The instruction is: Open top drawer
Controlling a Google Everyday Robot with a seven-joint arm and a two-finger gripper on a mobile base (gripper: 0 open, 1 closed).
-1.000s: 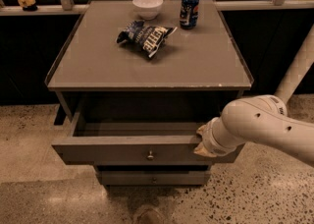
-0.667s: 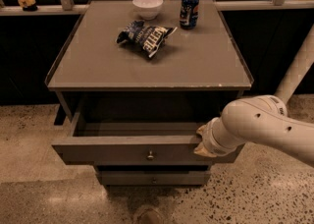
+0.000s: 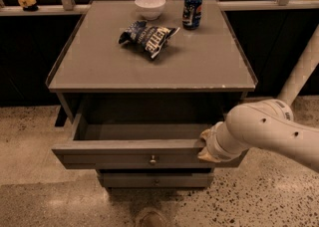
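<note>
The top drawer of the grey cabinet stands pulled out, and I look down into its dark inside. A small round metal knob sits at the centre of its flat front. My gripper is at the right end of the drawer front, against its top edge. The white arm comes in from the right and covers that corner.
On the cabinet top lie a chip bag, a white bowl and a blue can. A shut lower drawer sits under the open one. A white pipe slants at the right. Speckled floor surrounds the cabinet.
</note>
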